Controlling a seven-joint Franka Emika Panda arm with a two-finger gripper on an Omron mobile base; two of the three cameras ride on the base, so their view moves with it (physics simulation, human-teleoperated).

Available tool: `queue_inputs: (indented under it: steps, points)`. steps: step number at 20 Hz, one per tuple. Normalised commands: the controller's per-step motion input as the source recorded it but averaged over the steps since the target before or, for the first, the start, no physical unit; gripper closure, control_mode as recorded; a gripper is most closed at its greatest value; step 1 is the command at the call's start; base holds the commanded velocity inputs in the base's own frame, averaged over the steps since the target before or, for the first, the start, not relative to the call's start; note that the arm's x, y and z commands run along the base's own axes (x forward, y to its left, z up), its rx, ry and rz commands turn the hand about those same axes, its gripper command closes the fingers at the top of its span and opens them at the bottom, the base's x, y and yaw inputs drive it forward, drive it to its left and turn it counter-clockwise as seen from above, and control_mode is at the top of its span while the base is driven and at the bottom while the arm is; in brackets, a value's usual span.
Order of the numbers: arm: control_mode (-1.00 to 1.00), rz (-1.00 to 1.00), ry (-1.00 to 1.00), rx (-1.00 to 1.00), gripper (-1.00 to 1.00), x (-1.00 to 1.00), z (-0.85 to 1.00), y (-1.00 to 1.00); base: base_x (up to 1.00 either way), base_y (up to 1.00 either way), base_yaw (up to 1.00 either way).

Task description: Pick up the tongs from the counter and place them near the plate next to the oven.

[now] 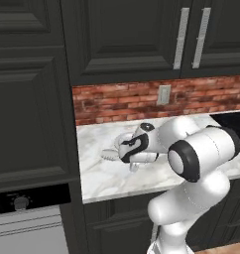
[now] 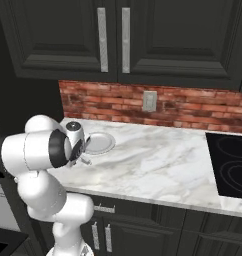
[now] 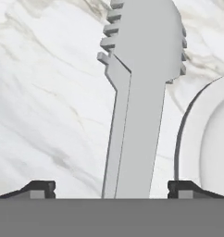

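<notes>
The light-grey tongs (image 3: 139, 92) lie lengthwise between my fingertips (image 3: 40, 187), toothed end pointing away over the brick-backed marble worktop (image 1: 99, 181). My gripper (image 3: 111, 187) is open: both fingers stand well clear of the tongs' sides. In the left base view the toothed end (image 1: 109, 155) pokes out to the left of the gripper (image 1: 134, 166), low over the marble. The pale-grey plate (image 2: 99, 142) sits just beyond the hand, and its rim (image 3: 211, 139) curves right beside the tongs. The oven (image 1: 23, 228) is set in the dark cabinetry to the left. The island counter is out of view.
A black cooktop (image 2: 230, 167) lies at the worktop's right end. A red brick wall with an outlet (image 2: 149, 101) backs the marble, under dark upper cabinets (image 2: 118, 40). Bare marble (image 2: 158, 160) stretches between the plate and the cooktop.
</notes>
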Motion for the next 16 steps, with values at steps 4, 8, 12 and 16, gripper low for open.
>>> queue_inputs:
  steps: [4, 8, 12, 16]
  points:
    - [-1.00, 0.00, -0.30, 0.10, -1.00, 0.00, 0.32, -0.21, 0.00, 0.00, 0.00]
    - [-1.00, 0.00, -0.49, 0.20, -1.00, -0.25, 0.96, -0.65, 0.00, 0.00, 0.00]
    - [-1.00, 0.00, -0.56, 0.19, -1.00, -0.45, 1.00, -0.67, 0.00, 0.00, 0.00]
    - [-1.00, -0.10, -0.39, 0.11, -1.00, -0.89, 1.00, -0.75, 0.00, 0.00, 0.00]
